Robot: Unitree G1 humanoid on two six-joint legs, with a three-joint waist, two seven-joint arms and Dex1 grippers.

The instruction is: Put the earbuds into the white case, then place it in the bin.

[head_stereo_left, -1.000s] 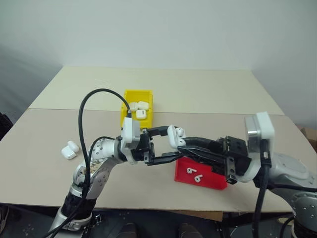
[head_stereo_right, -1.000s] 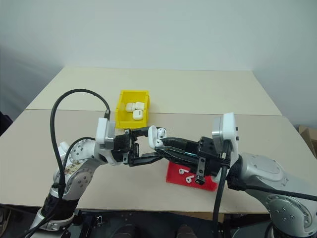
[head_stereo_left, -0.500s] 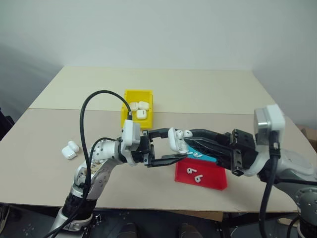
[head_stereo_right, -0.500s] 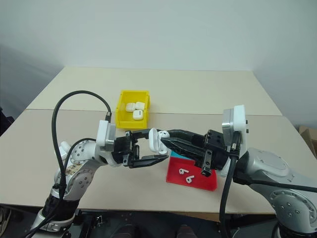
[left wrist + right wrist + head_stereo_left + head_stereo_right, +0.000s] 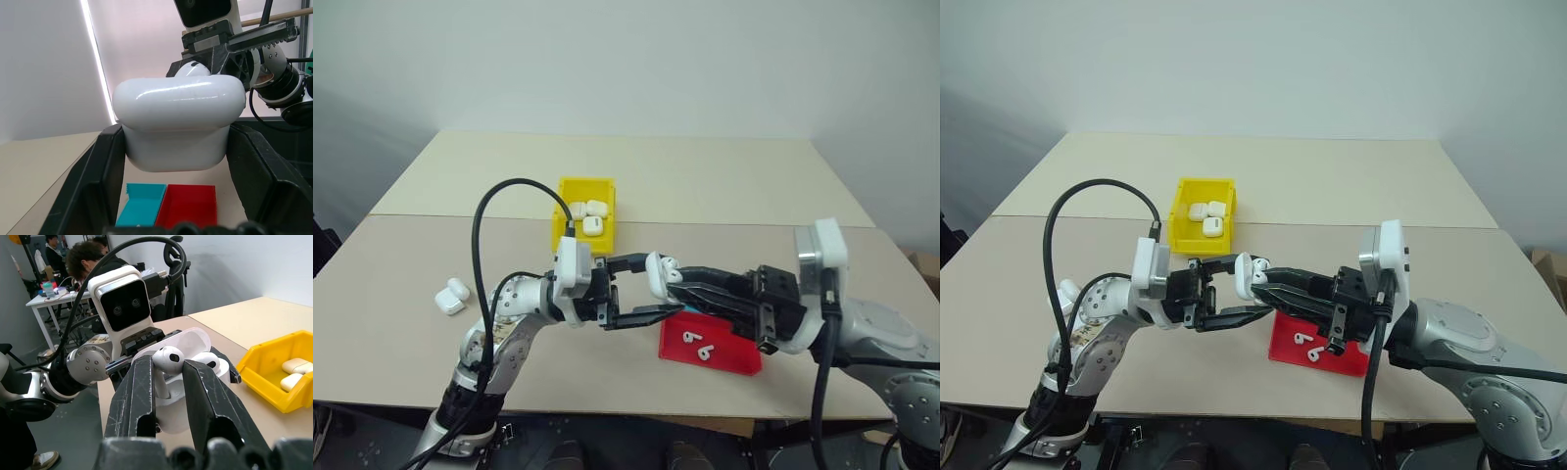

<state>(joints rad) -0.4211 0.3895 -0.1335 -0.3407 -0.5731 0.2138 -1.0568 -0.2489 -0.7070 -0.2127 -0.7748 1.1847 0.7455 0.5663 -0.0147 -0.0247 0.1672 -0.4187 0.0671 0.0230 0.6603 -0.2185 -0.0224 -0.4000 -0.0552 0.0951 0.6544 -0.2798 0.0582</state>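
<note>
A: Nearest first, what sits between the right gripper's (image 5: 168,382) jaws?

B: An earbud (image 5: 166,360). It is glossy white with a rounded head and a short stem, and the two black jaws are clamped on that head, one on each side.

A: And just past those jaws?

B: The white case (image 5: 188,382), lid open and tipped back. A second white bud already sits in it. The pinched earbud hangs right over the case's open top; whether it touches the case I cannot tell.

A: Who holds the case?

B: The left gripper (image 5: 641,289). Its jaws are closed on the case body, one on each side. Seen from that wrist, the case is a smooth rounded white shell filling the gap between the jaws, with the right gripper's jaws just beyond its top edge.

A: So the two grippers meet?

B: Yes, tip to tip, held up above the surface (image 5: 724,186).

A: Below the jaws?

B: A shallow red tray (image 5: 710,345) on the surface, with two loose earbuds (image 5: 697,344) lying in it. A blue tray (image 5: 142,210) lies against the red one.

A: And farther off?

B: Beyond the left gripper stands the bin (image 5: 584,224), bright yellow with upright walls, holding three closed white cases. Out past the left arm, one more white case rests open on the surface.
</note>
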